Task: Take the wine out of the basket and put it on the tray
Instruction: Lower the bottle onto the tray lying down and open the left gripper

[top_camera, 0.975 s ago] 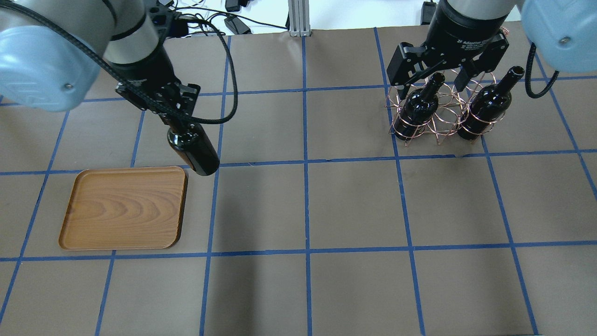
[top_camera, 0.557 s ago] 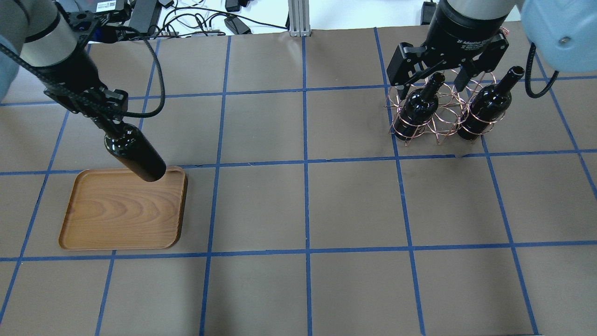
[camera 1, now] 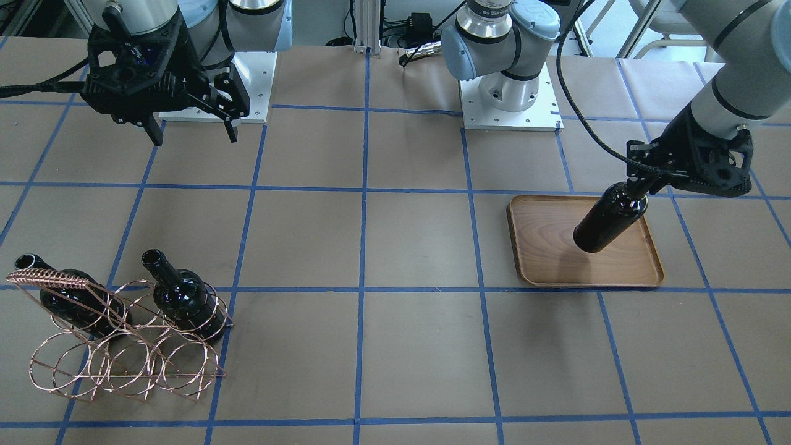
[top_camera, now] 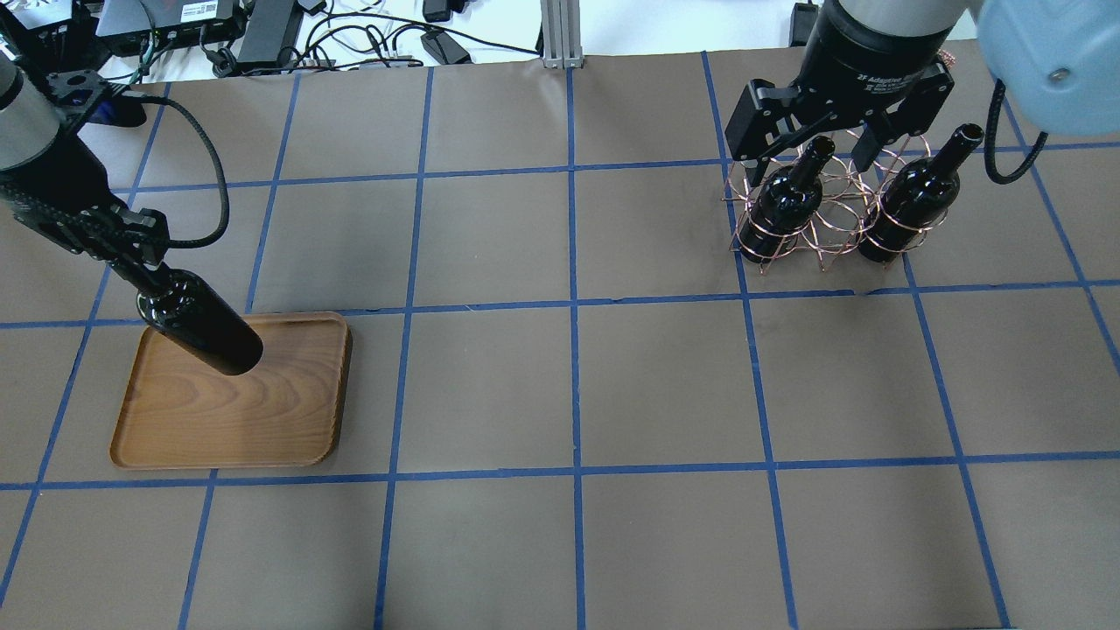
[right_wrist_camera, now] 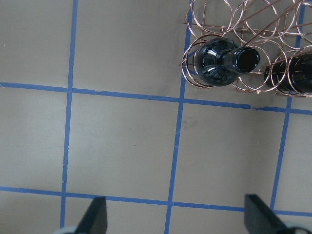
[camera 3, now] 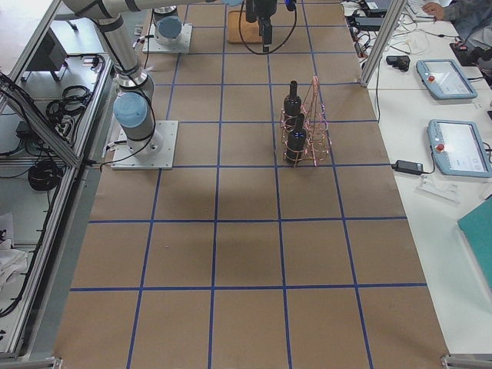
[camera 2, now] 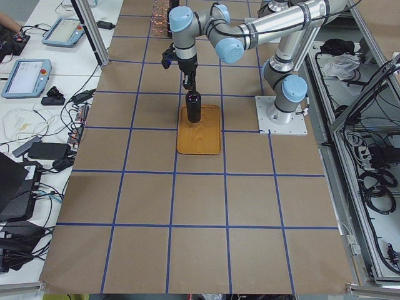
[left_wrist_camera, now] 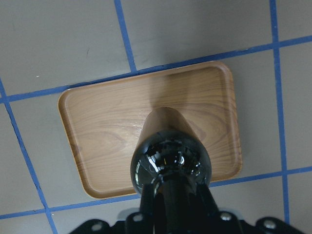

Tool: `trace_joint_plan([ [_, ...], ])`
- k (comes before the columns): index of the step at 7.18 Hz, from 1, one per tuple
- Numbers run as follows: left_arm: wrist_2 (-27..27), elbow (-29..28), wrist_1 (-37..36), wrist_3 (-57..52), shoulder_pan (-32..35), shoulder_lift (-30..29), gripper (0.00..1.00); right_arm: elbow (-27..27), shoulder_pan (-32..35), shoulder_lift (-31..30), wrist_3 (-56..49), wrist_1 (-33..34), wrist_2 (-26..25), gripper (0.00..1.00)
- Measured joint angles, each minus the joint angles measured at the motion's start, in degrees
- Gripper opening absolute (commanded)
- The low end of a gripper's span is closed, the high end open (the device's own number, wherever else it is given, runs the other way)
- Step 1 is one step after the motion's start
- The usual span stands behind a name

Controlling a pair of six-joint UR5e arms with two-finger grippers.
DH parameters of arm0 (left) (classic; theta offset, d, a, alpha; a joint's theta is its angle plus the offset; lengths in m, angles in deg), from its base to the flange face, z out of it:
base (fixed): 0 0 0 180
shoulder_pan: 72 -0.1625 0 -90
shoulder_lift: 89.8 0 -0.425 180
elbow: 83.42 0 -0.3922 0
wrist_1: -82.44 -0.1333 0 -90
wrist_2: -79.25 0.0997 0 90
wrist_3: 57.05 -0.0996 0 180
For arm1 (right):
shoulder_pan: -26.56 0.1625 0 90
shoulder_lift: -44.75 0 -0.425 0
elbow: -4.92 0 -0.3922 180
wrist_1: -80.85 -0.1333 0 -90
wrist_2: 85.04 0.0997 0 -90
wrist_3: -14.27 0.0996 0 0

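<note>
Left gripper (top_camera: 143, 269) holding the wine (top_camera: 206, 329) by its neck over the tray (top_camera: 293, 424).
The left gripper's jaws are clamping shut around the bottle's slim neck, and the dark body is hanging nearly upright below the fingers, above the tray's wooden floor; whether its base is touching the wood cannot be told. The right gripper (camera 1: 193, 128) is hovering with jaws spread wide and holding nothing, on the robot's side of the basket (camera 1: 123, 366), where two other bottles (camera 1: 185, 303) are sitting in the rings.

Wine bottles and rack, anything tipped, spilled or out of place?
Nothing stands out. Two wine bottles stand upright in the wire rack; the left gripper holds the third bottle by its neck, upright over the wooden tray. No spills.
</note>
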Motion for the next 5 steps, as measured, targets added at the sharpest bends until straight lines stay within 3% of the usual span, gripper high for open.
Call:
trace_joint_plan([
  [5,0.27,2.67,-1.22,-1.42,-1.51,-1.71,0.00,0.00,0.00,0.00,0.09,0.00,0.00,1.00],
])
